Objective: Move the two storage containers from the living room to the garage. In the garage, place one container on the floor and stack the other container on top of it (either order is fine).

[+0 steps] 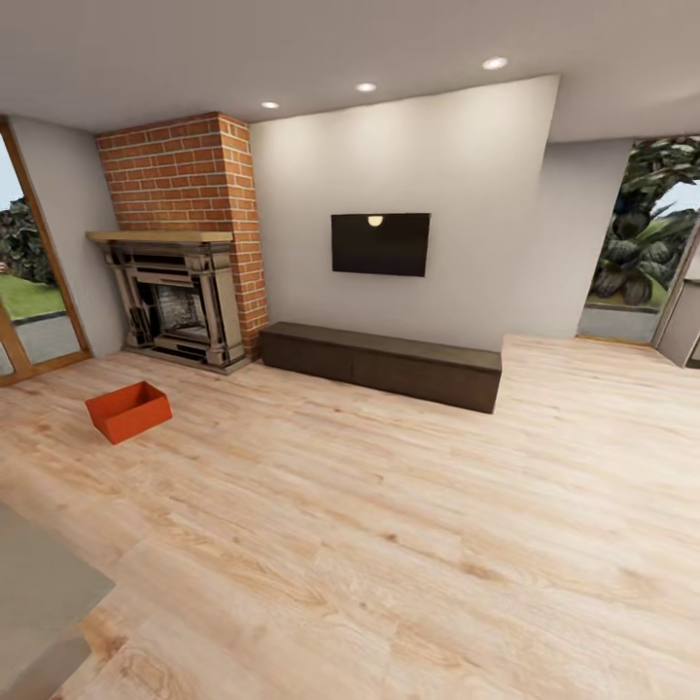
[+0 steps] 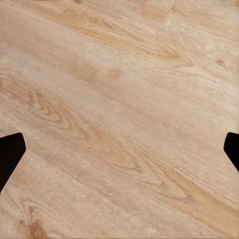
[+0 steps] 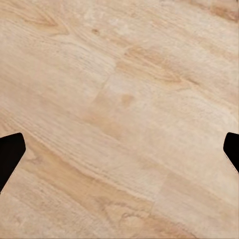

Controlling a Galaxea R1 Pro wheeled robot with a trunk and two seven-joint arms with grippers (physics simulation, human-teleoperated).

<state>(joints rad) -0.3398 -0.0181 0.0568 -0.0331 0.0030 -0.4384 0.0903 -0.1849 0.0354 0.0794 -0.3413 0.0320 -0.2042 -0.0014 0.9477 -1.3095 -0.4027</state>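
Black fingertips of the left gripper [image 2: 119,149] sit at opposite edges of the left wrist view, spread wide, nothing between them; light wood-plank floor [image 2: 119,99] lies beneath. Right gripper [image 3: 119,149] reads the same in the right wrist view: two dark fingertips far apart, empty, bare planks below.

Head view: one red-orange storage container [image 1: 128,410] rests on the plank floor at the left side of the room, open top up, turned at an angle to the walls, just in front of the brick fireplace [image 1: 185,292]. Second container not located. Long dark low cabinet [image 1: 381,366] runs along the cream wall, with a black wall-mounted TV [image 1: 380,244] above it. Glazed door [image 1: 29,282] at far left; opening to greenery [image 1: 642,243] at far right.
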